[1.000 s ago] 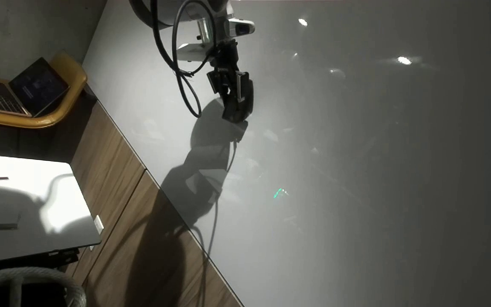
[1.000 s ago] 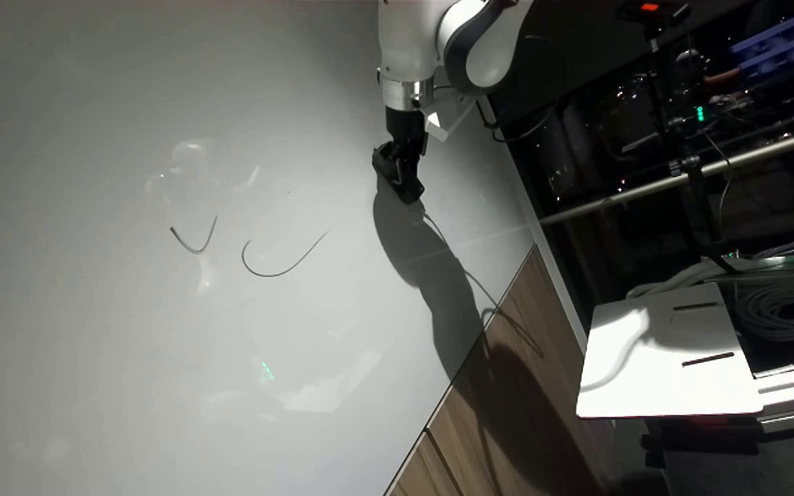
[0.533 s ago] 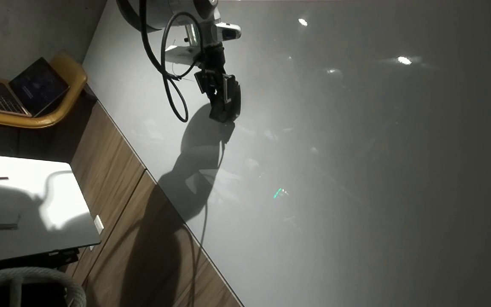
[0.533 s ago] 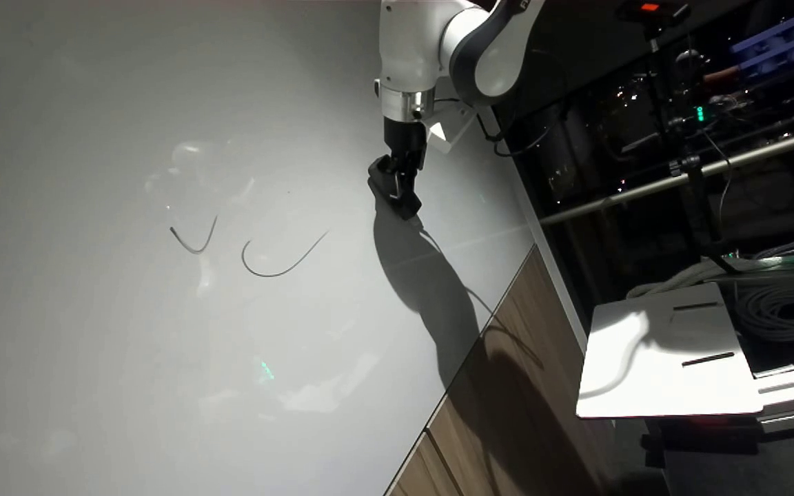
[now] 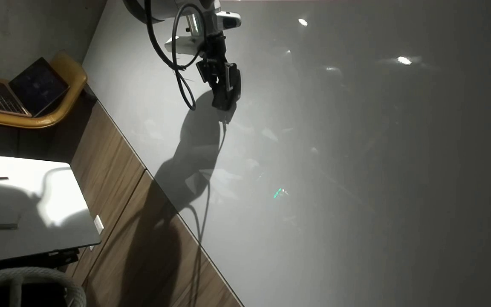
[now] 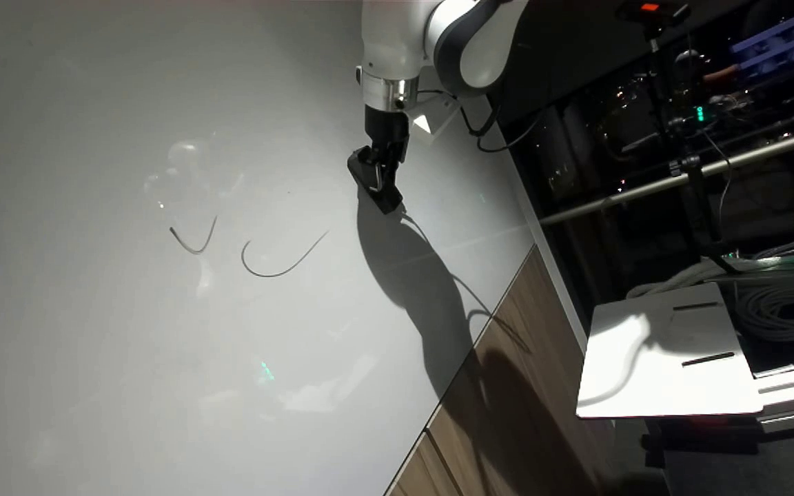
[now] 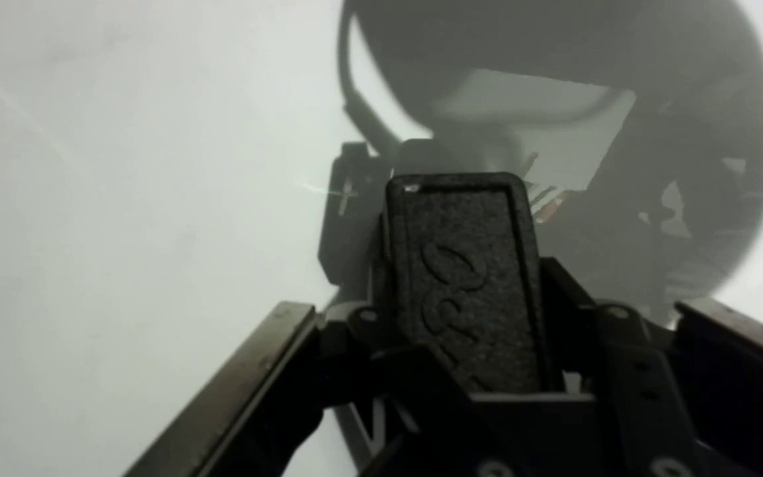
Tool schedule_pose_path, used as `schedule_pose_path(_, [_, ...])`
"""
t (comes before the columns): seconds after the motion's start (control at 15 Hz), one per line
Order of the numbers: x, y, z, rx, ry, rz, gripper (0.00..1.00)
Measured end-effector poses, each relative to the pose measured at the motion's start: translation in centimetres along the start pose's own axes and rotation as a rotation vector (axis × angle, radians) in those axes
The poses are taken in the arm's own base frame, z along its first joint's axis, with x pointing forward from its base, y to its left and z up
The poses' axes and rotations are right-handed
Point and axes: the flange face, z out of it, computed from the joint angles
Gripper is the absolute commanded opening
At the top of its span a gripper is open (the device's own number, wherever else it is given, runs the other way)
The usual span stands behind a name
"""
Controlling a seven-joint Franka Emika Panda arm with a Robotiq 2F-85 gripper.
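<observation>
My gripper is shut on a black block-shaped eraser with raised lettering, seen between its fingers in the wrist view. The eraser also shows in both exterior views, low on the gripper. It is close over a large glossy white board, with the arm's shadow starting at its lower edge. I cannot tell whether it touches the board. In an exterior view, two thin dark curved strokes, a small one and a larger one, lie on the board left of the gripper.
A wood panel borders the board's edge. Beyond it are a white tabletop and a yellow chair with an open laptop. Dark cables loop beside the wrist. Lamp reflections and a green light spot show on the board.
In both exterior views the gripper with the eraser has shifted left. It dipped down at half a second ago and has since come back up somewhat. The strokes look unchanged.
</observation>
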Motion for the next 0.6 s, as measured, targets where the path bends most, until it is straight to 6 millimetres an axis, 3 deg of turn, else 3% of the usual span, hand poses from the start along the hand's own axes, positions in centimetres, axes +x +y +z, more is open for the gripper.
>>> schedule_pose_path(0.33, [0.8, -2.8, -0.5, -0.006, -0.023, -0.035, 0.29])
schedule_pose_path(0.6, [1.3, -8.3, -1.2, 0.014, -0.04, -0.076, 0.29])
